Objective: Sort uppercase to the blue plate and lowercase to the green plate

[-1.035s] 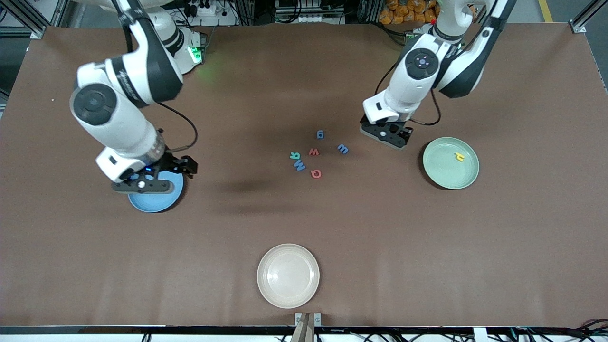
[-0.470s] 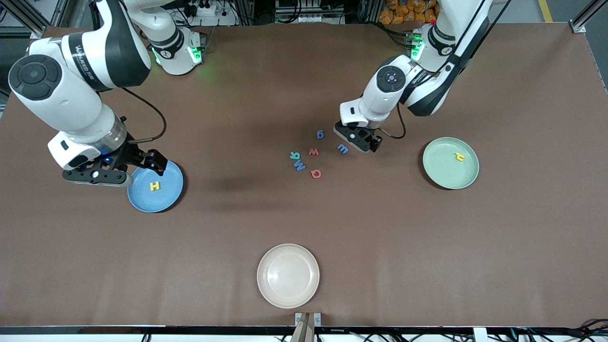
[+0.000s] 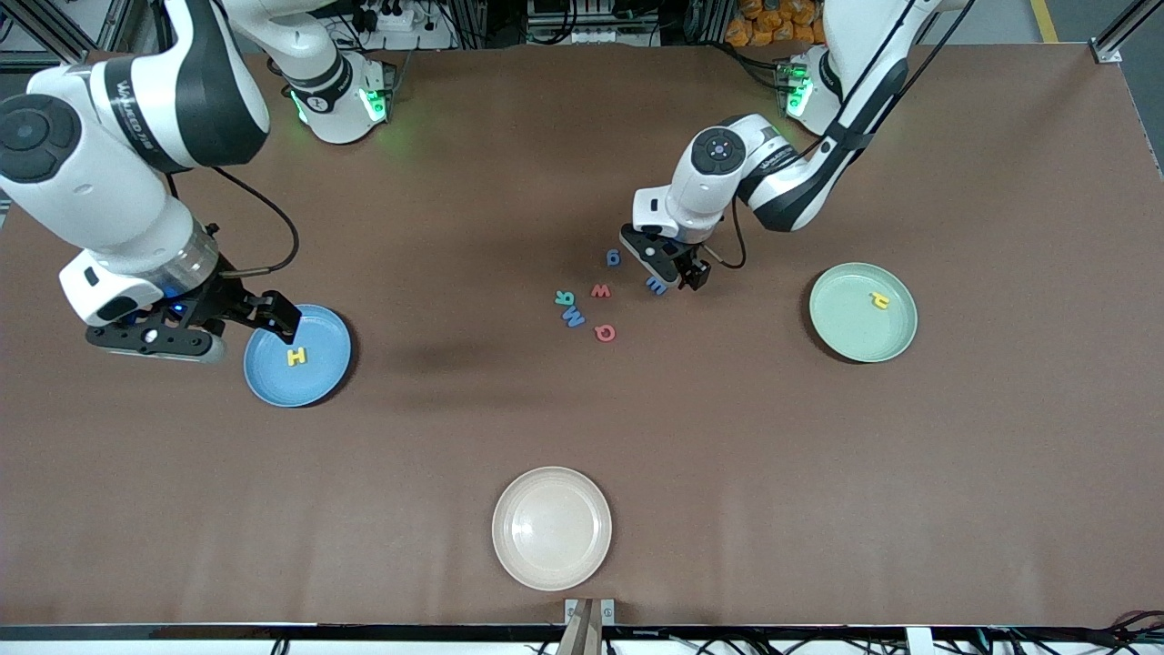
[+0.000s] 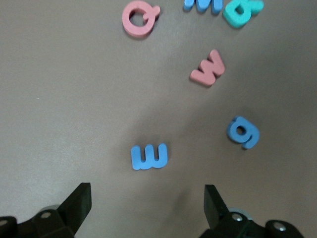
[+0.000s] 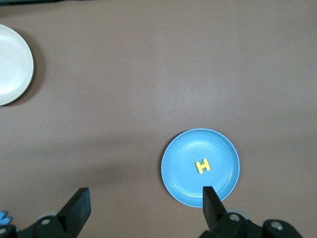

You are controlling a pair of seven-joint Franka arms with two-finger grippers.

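Note:
The blue plate [image 3: 314, 387] holds the yellow H [image 3: 296, 357]; both also show in the right wrist view, the plate [image 5: 181, 171] and the H [image 5: 202, 166]. My right gripper [image 3: 238, 318] is open and empty, up over the plate's edge toward the right arm's end. The green plate [image 3: 850, 337] holds the yellow hooked piece [image 3: 878, 298]. Loose mid-table lie the blue g [image 3: 614, 258], red w [image 3: 600, 291], blue m [image 3: 657, 286], teal R [image 3: 565, 297], blue M [image 3: 575, 317] and red Q [image 3: 605, 333]. My left gripper [image 3: 673, 267] is open and empty, low over the blue m [image 4: 149, 156].
A cream-white plate [image 3: 551, 528] sits near the table's front edge, nearer the camera than the letters; it also shows in the right wrist view [image 5: 12, 67]. The left wrist view also shows the Q [image 4: 139, 19], w [image 4: 208, 68] and g [image 4: 243, 132].
My left gripper has moved from beside the green plate to over the blue m. My right gripper has drawn back from over the blue plate, uncovering the H.

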